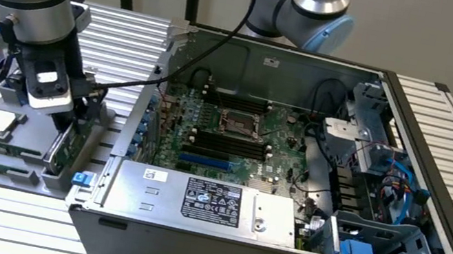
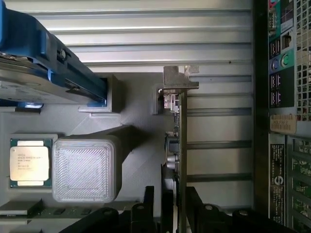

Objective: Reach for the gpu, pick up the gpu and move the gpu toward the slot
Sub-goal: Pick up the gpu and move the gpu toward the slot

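The gpu [image 2: 181, 136], a thin green card with a silver bracket [image 2: 179, 80] at one end, stands on its edge in a grey holder [image 1: 71, 162] at the exterior view's left, outside the computer case. My gripper [image 2: 171, 213] is directly over it, open, and its black fingers [image 2: 148, 211] straddle the card's near end with a small gap on one side. In the exterior view the gripper [image 1: 69, 121] hangs low over the card [image 1: 65, 144]. The blue slot [image 1: 206, 162] lies on the motherboard inside the case.
A small square silver chip [image 2: 30, 162] and a ribbed grey block [image 2: 85, 167] sit beside the card on the fixture. A hard drive with blue rails [image 2: 48, 63] lies further along. The open case [image 1: 298, 146] holds a silver power supply [image 1: 204, 200], cables and drive cages.
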Controlling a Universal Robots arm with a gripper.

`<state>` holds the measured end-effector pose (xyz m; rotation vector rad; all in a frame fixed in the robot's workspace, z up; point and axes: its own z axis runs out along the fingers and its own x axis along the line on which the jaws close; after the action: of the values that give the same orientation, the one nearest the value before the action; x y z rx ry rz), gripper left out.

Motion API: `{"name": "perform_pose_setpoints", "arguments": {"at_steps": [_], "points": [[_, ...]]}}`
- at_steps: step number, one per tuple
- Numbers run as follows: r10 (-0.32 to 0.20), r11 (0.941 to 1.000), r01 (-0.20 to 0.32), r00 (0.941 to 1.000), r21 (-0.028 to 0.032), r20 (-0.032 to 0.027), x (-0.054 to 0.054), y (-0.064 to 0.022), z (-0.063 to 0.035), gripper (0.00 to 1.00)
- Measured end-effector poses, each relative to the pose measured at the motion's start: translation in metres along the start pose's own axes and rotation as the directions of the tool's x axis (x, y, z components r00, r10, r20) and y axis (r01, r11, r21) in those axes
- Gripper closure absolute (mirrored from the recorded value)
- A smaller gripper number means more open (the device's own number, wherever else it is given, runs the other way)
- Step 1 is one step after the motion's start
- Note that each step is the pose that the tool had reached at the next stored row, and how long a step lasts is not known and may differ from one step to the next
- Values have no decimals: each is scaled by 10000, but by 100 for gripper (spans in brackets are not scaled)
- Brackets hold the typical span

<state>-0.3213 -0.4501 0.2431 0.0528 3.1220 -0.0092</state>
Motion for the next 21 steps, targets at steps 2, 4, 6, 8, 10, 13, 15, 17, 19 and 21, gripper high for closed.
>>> {"name": "perform_pose_setpoints", "arguments": {"at_steps": [2,4,6,8,10,13,15,17,19,21], "points": [[0,10000,0,10000,1,0,0,3,1,61],[0,10000,0,10000,0,0,0,5,3,63],[0,10000,0,10000,2,-2,0,5,5,70],[0,10000,0,10000,1,-1,0,6,8,70],[0,10000,0,10000,1,-1,0,5,10,70],[0,10000,0,10000,2,-1,0,5,10,73],[0,10000,0,10000,1,-1,0,6,10,74],[0,10000,0,10000,0,-7,1,6,10,74],[1,10000,-1,10000,0,-26,0,6,8,74],[0,10000,0,10000,1,-71,-2,6,1,74]]}}
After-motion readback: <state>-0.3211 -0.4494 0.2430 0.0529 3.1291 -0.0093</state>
